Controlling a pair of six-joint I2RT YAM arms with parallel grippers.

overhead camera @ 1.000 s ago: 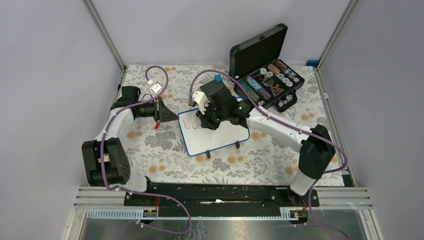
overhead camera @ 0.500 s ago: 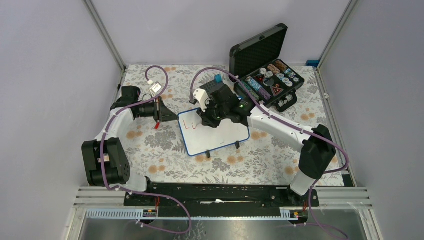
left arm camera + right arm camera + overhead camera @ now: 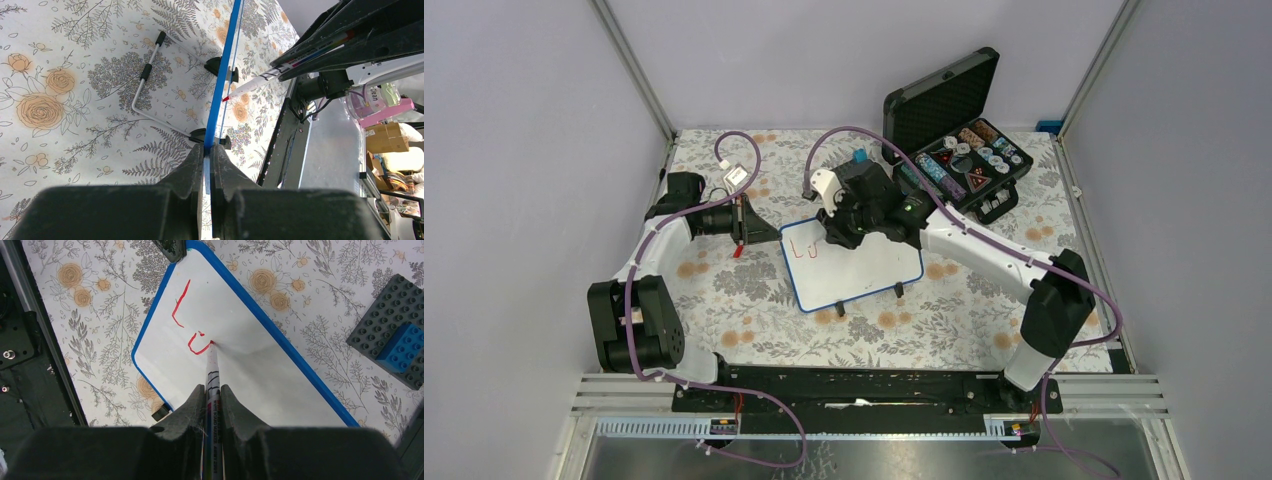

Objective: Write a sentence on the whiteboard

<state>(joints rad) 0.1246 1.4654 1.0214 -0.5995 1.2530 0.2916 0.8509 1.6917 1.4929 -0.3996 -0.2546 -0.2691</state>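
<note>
Holding a marker in my right gripper, I record both fingers pressed against its barrel, one on each side. The barrel runs out between them towards the whiteboard. The marker's tip touches the white surface at the right end of the second red stroke.

Of the sentence, two marks are present. The first is a slanted "L". The second is an open curve like a "u", with a small red dot above it. Both sit near the board's left end, and the remaining surface is bare white.

The whiteboard stands on its small black feet near the middle of the floral worktop. In the top view it is turned at an angle to the worktop's edges.

My left gripper is clamped on the thin blue frame at the board's left corner. In the left wrist view the frame is seen edge-on and passes straight between the two fingers.

A grey studded baseplate carrying a blue brick lies on the worktop beyond the board's far long edge, apart from it. An open black case of small parts stands at the far right of the worktop.
</note>
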